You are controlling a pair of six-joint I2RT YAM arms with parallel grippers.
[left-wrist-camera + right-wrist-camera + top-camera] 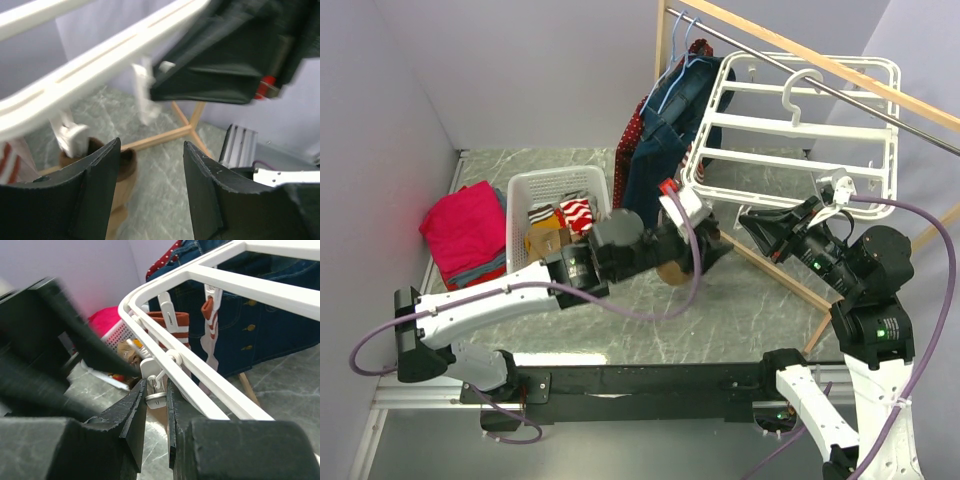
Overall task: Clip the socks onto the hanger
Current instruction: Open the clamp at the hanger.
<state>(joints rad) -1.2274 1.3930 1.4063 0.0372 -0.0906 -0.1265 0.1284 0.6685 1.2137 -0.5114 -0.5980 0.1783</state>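
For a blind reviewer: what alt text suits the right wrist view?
The right claw pinches a small white clip dangling from the white hanger. Behind hang a red-striped sock and a navy garment.

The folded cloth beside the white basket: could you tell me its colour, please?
Bright pink cloth; the top external view shows it best.

I see pale lavender walls (520, 70) meeting in a corner behind the grey marbled table (740, 315), with a light wooden clothes rack (661, 35) standing at its right, evenly lit.
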